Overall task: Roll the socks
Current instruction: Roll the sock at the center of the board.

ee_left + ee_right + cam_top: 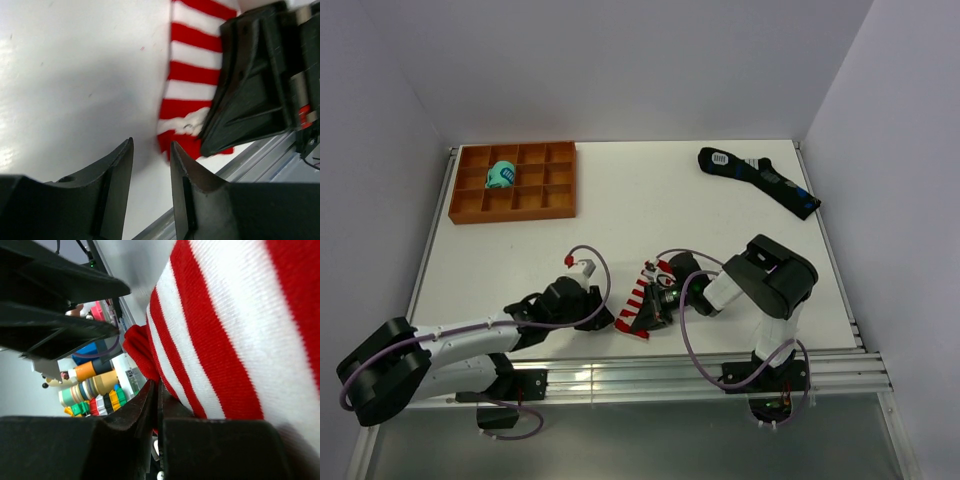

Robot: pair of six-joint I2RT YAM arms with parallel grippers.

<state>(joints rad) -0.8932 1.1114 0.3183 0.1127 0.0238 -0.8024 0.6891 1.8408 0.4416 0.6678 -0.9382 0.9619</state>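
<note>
— Overhead first: where is everything found?

— The small, soft socks of red-and-white striped fabric (640, 298) are found near the front edge of the white table (650, 200), between the two arms. The right gripper (660, 300) is pressed against them. The left gripper (598, 316) is set just beside them, on their left. A long black sock with blue patches (760, 180) is seen far back on the right. A teal sock bundle (501, 175) is held in an orange compartment tray (512, 215), well apart.

— And from the left wrist?

— The left gripper's jaws are seen parted, with only bare table between them, so nothing is held. The red cuff end, marked with white, is seen just ahead, and the right gripper's black tips are planted on it.

— The right wrist?

— Its jaws are clenched tight. A fold of red fabric appears to be nipped at their seam, though the pinch itself is partly hidden. The view is filled by broad stripes in a fine knit.

— How is such fabric expected to handle?

— It is judged light, limp and stretchy, not fragile, and liable to slump or unroll once released. A hold is best taken at the free red end, with both layers pinched together, so that a snug roll can be formed.
</note>
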